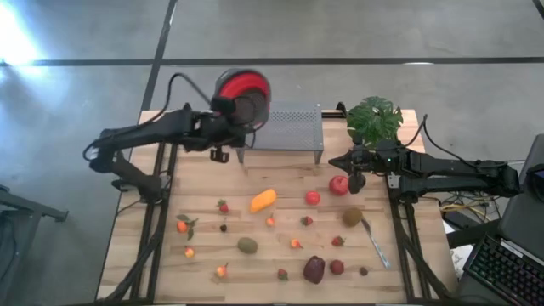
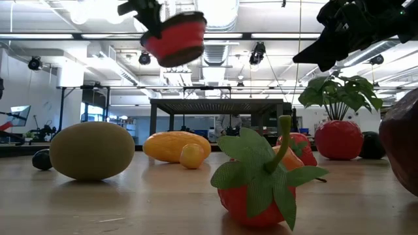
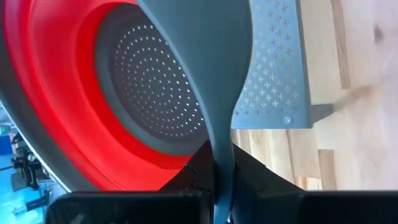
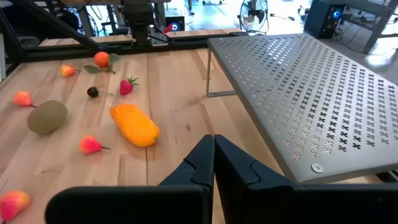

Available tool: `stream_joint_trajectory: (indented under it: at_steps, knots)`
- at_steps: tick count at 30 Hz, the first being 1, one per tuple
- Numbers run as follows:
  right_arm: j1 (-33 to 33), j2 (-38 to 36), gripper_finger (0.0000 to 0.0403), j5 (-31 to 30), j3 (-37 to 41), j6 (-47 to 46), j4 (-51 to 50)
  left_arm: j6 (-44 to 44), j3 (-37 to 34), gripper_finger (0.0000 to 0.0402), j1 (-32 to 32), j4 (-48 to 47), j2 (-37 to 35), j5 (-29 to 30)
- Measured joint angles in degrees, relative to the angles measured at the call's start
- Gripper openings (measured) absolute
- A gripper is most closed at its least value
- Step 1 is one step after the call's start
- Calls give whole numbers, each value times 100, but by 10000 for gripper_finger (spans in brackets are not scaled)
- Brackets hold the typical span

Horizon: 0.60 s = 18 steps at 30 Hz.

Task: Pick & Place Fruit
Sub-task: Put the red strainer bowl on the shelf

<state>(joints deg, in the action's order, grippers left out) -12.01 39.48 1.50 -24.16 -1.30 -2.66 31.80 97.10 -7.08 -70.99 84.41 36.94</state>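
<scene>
My left gripper [image 1: 228, 110] is shut on the grey handle of a red bowl [image 1: 242, 93] with a grey perforated bottom, held high over the table's far left part; the low view shows the bowl [image 2: 175, 39] up in the air. Toy fruits lie on the wooden table: an elongated orange one [image 1: 263, 201], a red apple [image 1: 339, 184], kiwis [image 1: 247, 246] [image 1: 351, 217], a dark maroon one [image 1: 314, 269] and several small red and orange ones. My right gripper [image 4: 213, 155] is shut and hovers beside the apple, holding nothing. My left gripper pinches the bowl's flat grey handle [image 3: 222, 155] between its two fingers, which lie along the handle. The bowl [image 3: 124, 106] stands out beyond the fingertips, lifted clear of the table and tilted, its red inside and perforated bottom turned toward the wrist.
A grey perforated metal shelf [image 1: 285, 127] stands at the table's far edge, just right of the raised bowl. A green potted plant [image 1: 374, 119] is at the far right corner. A metal utensil [image 1: 376, 242] lies near the right kiwi.
</scene>
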Motion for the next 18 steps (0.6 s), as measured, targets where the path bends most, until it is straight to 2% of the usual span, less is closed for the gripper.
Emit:
stream_joint_trajectory:
  at_steps: [9,18]
  knots:
    - [0,0,8,0,9,44,-4,448,904,25,-432,-420,1141,-132]
    - [0,0,8,0,20,44,-5,507,953,28,-811,-459,1663,-505]
